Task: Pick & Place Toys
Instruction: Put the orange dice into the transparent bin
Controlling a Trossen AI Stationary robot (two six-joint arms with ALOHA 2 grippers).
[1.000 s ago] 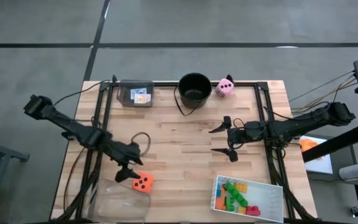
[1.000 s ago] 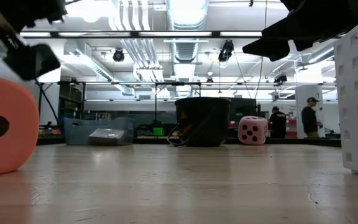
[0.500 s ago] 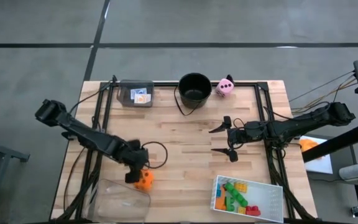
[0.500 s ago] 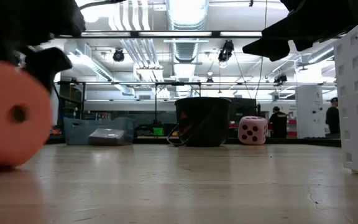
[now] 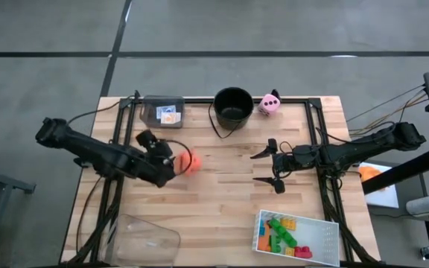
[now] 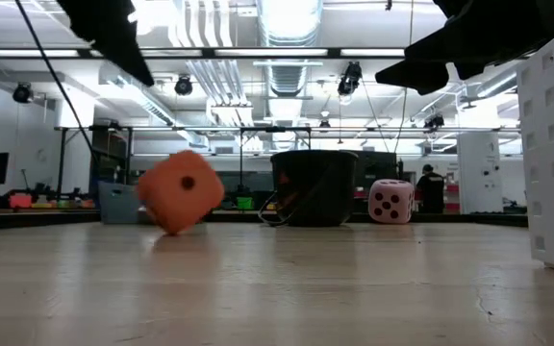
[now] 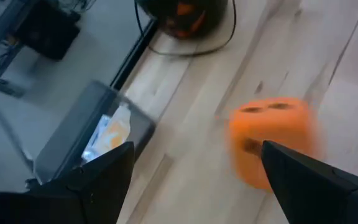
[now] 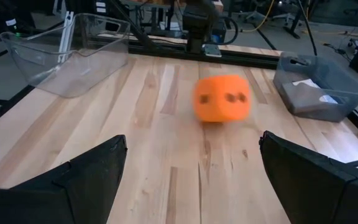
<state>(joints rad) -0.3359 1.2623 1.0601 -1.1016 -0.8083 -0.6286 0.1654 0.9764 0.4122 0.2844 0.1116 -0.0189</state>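
Note:
The orange die [image 5: 189,163] is left of the table's middle, blurred. In the low view the die [image 6: 181,189] is tilted, with a lower corner at the wood. My left gripper [image 5: 170,161] is open just left of it and above it, and touches nothing. In the left wrist view the die [image 7: 271,138] shows ahead, past one finger. My right gripper [image 5: 266,167] waits open right of the middle. The pink die [image 5: 269,103] sits at the far edge. Coloured bricks [image 5: 283,233] lie in the white tray [image 5: 332,232]. Cards [image 5: 169,116] lie in the grey tray [image 5: 152,110].
A black bucket [image 5: 233,106] with its wire handle down stands at the far edge, between the grey tray and the pink die. A clear tray [image 5: 144,240] lies at the near left corner. Bare wood [image 5: 214,193] runs across the middle. People stand in the room beyond the table.
My left gripper has come from the near left, beside the clear tray, toward the far edge and up, and has tipped up from pointing steeply down. The orange die has tumbled from beside the clear tray toward the table's middle, turning over as it went.

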